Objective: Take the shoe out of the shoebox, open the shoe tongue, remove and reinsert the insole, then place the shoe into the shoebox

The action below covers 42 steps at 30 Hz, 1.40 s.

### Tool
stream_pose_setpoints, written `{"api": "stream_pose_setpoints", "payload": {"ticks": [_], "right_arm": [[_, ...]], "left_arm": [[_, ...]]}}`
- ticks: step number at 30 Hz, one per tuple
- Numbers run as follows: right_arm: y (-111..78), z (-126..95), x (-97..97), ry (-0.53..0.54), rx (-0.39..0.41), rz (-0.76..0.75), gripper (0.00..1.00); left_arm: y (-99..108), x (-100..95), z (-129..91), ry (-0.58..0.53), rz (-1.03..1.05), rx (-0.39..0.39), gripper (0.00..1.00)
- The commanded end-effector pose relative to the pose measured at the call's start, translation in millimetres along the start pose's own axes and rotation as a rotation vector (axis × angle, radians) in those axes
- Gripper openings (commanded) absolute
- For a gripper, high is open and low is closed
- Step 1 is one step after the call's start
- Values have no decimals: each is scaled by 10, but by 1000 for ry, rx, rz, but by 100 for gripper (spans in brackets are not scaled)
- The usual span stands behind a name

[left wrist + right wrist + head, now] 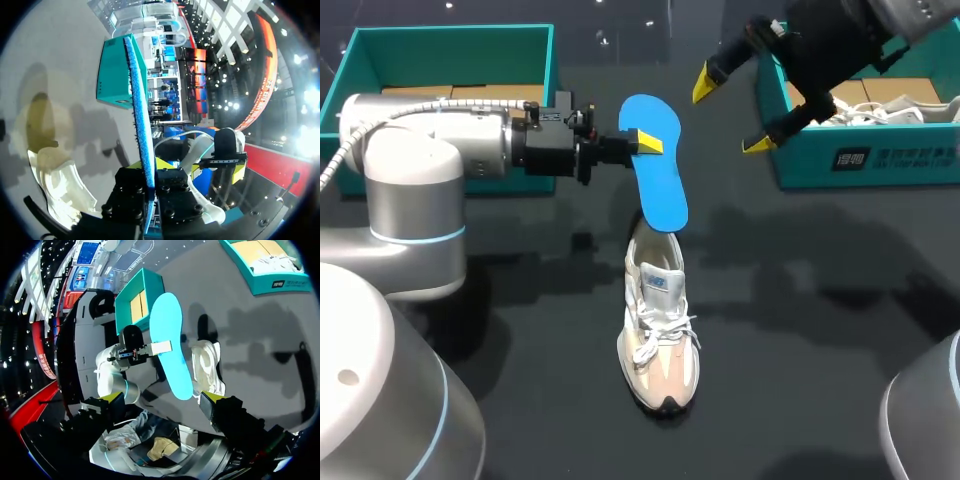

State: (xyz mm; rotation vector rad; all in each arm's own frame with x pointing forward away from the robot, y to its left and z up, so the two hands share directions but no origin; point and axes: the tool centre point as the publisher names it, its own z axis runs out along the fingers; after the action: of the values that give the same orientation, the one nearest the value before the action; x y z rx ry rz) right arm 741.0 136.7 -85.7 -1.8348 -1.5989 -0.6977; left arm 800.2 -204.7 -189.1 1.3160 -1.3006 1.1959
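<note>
My left gripper [645, 143] is shut on a blue insole [656, 170], pinching it near the middle. The insole hangs above the table, with its lower end over the heel opening of the shoe [658, 330]. That white and beige sneaker stands upright on the dark table. In the left wrist view the insole [141, 115] shows edge-on between the fingers of my left gripper [150, 189], with the shoe [55, 170] beside them. My right gripper [732, 115] hovers open and empty to the right of the insole. In its own view, my right gripper [162, 399] faces the insole [170, 345] and shoe [207, 365].
A teal shoebox [865, 158] at the back right holds white contents under my right arm. A second teal box [450, 40] stands at the back left behind my left arm. Dark table surface surrounds the shoe.
</note>
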Motion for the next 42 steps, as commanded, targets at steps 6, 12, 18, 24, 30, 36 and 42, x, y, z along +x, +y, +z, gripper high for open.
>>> {"api": "stream_pose_setpoints", "payload": {"ticks": [6, 12, 18, 24, 30, 36, 42], "right_arm": [[-16, 147, -242, 463, -23, -32, 100], [3, 247, -316, 511, -27, -55, 100], [11, 282, -384, 539, -36, -91, 100], [11, 297, -431, 549, -33, -84, 100], [7, 322, -477, 566, -33, -77, 100], [20, 339, -512, 594, -29, -81, 100], [31, 335, -537, 616, -20, -73, 100]], "left_arm": [[1, -3, 10, -1, 0, 0, 0], [1, -3, 10, -1, 0, 0, 0], [1, -3, 10, -1, 0, 0, 0], [1, -3, 10, -1, 0, 0, 0], [-5, -8, 5, 4, 30, 14, 0], [-29, 15, -56, 31, 259, 114, 0], [-35, 146, -155, 67, 534, 200, 0]]}}
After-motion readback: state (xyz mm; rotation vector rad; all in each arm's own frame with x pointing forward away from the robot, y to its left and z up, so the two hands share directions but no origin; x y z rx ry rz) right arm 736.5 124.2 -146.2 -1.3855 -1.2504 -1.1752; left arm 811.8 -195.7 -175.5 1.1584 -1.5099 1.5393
